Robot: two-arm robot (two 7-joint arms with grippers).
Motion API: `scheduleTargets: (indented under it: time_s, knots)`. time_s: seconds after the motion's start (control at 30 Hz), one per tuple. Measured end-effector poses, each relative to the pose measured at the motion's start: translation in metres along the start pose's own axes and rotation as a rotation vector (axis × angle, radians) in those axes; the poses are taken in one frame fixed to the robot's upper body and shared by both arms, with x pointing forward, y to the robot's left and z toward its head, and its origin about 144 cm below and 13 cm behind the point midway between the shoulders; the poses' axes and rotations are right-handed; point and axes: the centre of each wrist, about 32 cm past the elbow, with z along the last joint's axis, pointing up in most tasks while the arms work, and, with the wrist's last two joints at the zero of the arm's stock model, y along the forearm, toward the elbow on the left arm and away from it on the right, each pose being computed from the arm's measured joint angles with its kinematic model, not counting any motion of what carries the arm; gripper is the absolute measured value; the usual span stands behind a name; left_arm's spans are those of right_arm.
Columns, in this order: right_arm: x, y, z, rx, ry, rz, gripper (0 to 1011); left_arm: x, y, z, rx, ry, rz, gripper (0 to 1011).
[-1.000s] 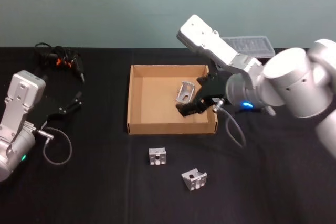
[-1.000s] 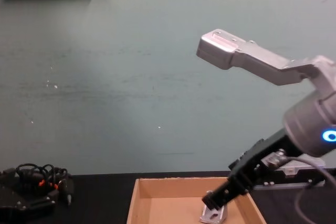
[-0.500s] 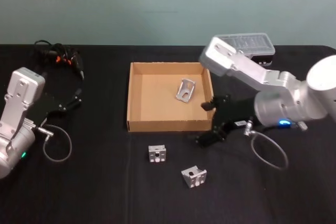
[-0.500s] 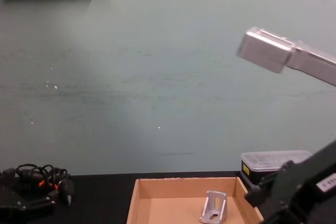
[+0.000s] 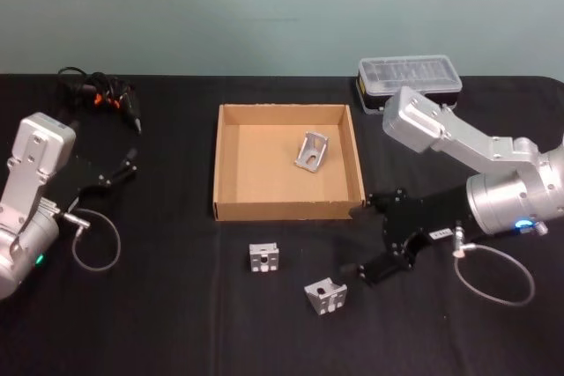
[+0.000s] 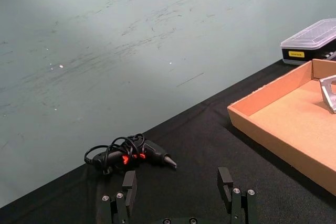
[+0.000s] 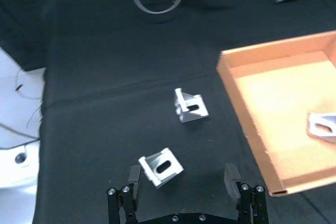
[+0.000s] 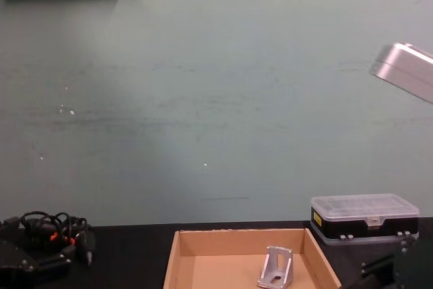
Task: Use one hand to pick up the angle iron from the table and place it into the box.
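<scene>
Cardboard box (image 5: pixel 286 211) holds one iron (image 5: pixel 310 151); a left iron (image 5: pixel 264 259) and right iron (image 5: pixel 325 297) sit on the desk (image 5: pixel 176 323) just near of it. Our right gripper (image 5: pixel 363 244), jaws spread and empty, hangs just right of the right iron; we judge an off-centre close could skid or tip it. Our left gripper (image 5: pixel 129 170) sits parked far left, jaws released.

R tool (image 5: pixel 364 244): withdrawn from box (image 5: pixel 286 211), now over bench (image 5: pixel 176 323) front-right of it, jaws apart, near loose angle iron (image 5: pixel 326 297). Boxed angle iron (image 5: pixel 311 151): tool no longer at it.
</scene>
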Motion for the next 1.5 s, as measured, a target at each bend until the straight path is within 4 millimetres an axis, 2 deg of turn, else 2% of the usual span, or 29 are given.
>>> scheduleTargets:
  time_s: [0.3,0.73,1.2,1.5]
  knots:
    - [0.000,0.002,-0.007,0.010,-0.075,0.058,1000,0.000,0.000,0.000,0.000,0.000,0.000,1011]
    - [-0.015,0.012,-0.001,0.019,0.007,-0.087,1000,0.000,0.000,0.000,0.000,0.000,0.000,1011]
    - [-0.012,0.010,0.006,-0.055,-0.055,0.040,1000,0.000,0.000,0.000,0.000,0.000,0.000,1011]
    - [-0.009,0.019,0.013,-0.102,-0.106,0.083,1000,0.000,0.000,0.000,0.000,0.000,0.000,1012]
